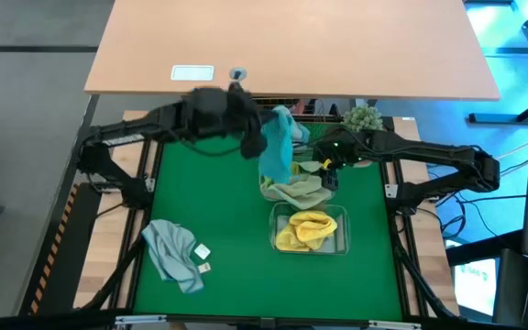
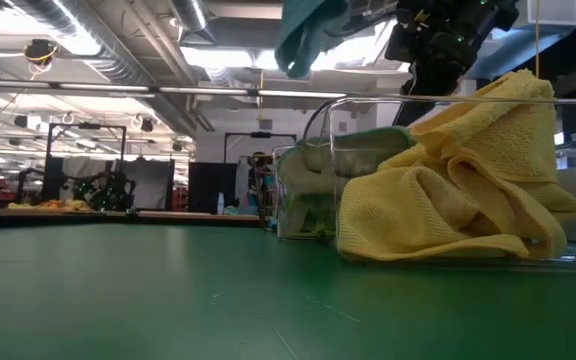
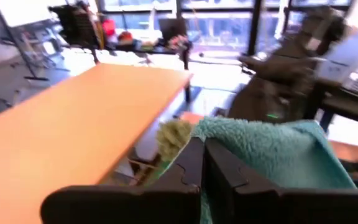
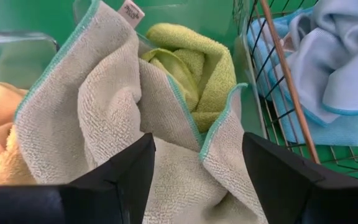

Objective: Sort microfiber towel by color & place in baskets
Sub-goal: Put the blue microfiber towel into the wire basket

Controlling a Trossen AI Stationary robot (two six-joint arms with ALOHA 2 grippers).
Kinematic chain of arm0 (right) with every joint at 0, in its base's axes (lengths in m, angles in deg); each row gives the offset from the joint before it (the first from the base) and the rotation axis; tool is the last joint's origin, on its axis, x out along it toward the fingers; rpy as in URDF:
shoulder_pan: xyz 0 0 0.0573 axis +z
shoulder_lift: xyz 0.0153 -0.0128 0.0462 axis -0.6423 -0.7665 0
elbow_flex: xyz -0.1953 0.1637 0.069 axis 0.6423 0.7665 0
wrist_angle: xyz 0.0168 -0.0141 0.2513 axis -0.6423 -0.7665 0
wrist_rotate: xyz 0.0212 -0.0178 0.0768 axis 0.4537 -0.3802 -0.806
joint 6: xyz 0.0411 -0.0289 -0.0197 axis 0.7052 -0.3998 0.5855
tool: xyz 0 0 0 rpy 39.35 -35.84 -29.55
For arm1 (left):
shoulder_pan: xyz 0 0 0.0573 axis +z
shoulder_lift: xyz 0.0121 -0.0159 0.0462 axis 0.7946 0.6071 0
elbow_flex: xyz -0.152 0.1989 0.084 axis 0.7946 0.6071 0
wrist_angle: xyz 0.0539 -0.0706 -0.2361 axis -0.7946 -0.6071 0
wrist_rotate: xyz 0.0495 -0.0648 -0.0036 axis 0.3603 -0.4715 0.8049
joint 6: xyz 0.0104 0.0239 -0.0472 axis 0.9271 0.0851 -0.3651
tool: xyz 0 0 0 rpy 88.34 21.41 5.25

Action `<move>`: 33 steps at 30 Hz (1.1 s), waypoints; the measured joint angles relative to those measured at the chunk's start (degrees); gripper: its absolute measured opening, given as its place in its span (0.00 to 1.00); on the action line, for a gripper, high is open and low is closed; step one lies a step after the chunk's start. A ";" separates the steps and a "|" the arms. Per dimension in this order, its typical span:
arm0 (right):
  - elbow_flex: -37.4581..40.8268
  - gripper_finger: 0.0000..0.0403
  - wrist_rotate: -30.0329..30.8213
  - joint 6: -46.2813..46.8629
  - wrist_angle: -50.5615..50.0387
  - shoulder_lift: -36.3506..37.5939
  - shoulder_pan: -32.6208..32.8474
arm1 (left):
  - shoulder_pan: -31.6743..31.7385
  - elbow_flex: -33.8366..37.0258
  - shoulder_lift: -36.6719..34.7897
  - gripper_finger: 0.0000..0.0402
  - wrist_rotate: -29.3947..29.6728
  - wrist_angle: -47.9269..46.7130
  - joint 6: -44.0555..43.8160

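Observation:
A teal towel (image 1: 278, 147) hangs from my shut left gripper (image 1: 257, 137) high over the table's far middle, beside the copper wire basket (image 4: 278, 68), which holds blue towels (image 4: 334, 68). My right gripper (image 4: 197, 168) is open, its fingers over the sage towel (image 4: 104, 106). That towel is heaped with a green towel (image 4: 197, 68) in a clear tub (image 1: 296, 188). A second clear tub (image 1: 339, 240) holds a yellow towel (image 1: 305, 229). A pale blue towel (image 1: 174, 252) lies flat at the near left. My left gripper pinches the teal towel between its two fingers (image 3: 229, 171) at a bunched upper part (image 3: 241, 143). The towel is lifted clear and hangs slack below the fingers (image 2: 308, 35). My right gripper stands close over the sage towel; whether its fingers touch it I cannot tell.
A wooden table top (image 1: 291, 46) overhangs the far edge, with a small green plant (image 1: 363, 117) beside the wire basket. Open green mat (image 1: 209, 202) lies left of the tubs. The two arms are close together over the far middle.

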 joint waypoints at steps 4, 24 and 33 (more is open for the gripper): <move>0.00 0.60 0.01 -0.02 -0.94 1.51 0.00 | 5.91 -0.02 0.70 0.00 -1.96 3.04 1.89; 0.00 0.60 -0.18 -0.02 -2.53 12.02 0.00 | 19.33 -0.02 21.95 0.00 -13.57 5.37 1.93; 0.01 0.60 -0.19 -0.02 -2.53 12.42 -0.02 | 19.09 0.00 32.55 0.00 -13.60 4.62 1.87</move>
